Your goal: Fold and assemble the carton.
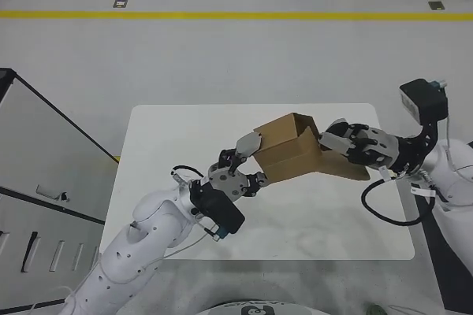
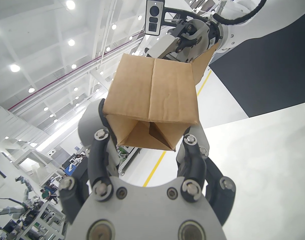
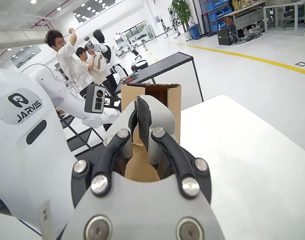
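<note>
A brown carton (image 1: 288, 148) is opened into a box shape and held over the right half of the white table (image 1: 181, 157). My left gripper (image 1: 252, 163) holds its near-left end, one finger on each side; in the left wrist view the carton (image 2: 152, 93) sits between the two fingers (image 2: 101, 136), with its folded end flaps showing. My right gripper (image 1: 328, 142) is at the carton's right end, shut and empty above a flap that hangs out toward the right arm. In the right wrist view its fingertips (image 3: 142, 111) are closed on each other above that flap, and the carton's open top (image 3: 174, 116) stands just beyond.
A black-edged grey cabinet (image 1: 31, 150) stands to the left of the table. The table's left part and front strip (image 1: 315, 228) are bare. A yellow floor line (image 1: 236, 15) runs behind the table. The cabinet has a black top.
</note>
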Robot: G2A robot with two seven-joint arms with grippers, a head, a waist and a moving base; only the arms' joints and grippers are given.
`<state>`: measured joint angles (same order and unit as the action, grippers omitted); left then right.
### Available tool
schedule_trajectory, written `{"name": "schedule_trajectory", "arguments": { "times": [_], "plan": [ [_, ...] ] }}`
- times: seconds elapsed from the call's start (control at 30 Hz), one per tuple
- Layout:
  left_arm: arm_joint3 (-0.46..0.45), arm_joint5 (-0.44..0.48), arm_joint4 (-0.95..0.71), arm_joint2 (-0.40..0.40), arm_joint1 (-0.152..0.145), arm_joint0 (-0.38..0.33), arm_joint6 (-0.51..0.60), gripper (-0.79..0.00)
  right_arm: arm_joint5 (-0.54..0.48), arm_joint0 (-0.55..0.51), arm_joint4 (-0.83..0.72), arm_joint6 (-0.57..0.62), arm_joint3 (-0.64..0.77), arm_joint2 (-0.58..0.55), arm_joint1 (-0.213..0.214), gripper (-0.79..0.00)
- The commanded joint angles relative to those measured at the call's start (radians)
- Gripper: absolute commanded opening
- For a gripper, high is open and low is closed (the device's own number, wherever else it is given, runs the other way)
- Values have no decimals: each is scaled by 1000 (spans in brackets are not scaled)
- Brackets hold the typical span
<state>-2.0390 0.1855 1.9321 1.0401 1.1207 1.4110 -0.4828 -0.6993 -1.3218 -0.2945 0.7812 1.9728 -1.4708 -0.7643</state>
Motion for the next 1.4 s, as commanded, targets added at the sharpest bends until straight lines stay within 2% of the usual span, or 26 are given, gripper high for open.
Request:
{"name": "schedule_trajectory", "arguments": {
  "times": [0.0, 0.6, 1.23, 1.37],
  "plan": [
    [1, 1, 2, -3, 1, -2, 1, -785, -3, 3, -4, 5, -1, 10, -2, -785],
    [-8, 7, 28, -3, 4, 2, 7, -785, 10, 63, -14, 41, -24, 106, -23, -785],
    [-15, 13, 39, -1, 6, 11, 11, -785, -5, 76, -40, 104, -17, 118, -31, -785],
    [-18, 10, 32, 4, 6, 15, 7, -785, -6, 74, -28, 83, -19, 99, -33, -785]
  ]
}}
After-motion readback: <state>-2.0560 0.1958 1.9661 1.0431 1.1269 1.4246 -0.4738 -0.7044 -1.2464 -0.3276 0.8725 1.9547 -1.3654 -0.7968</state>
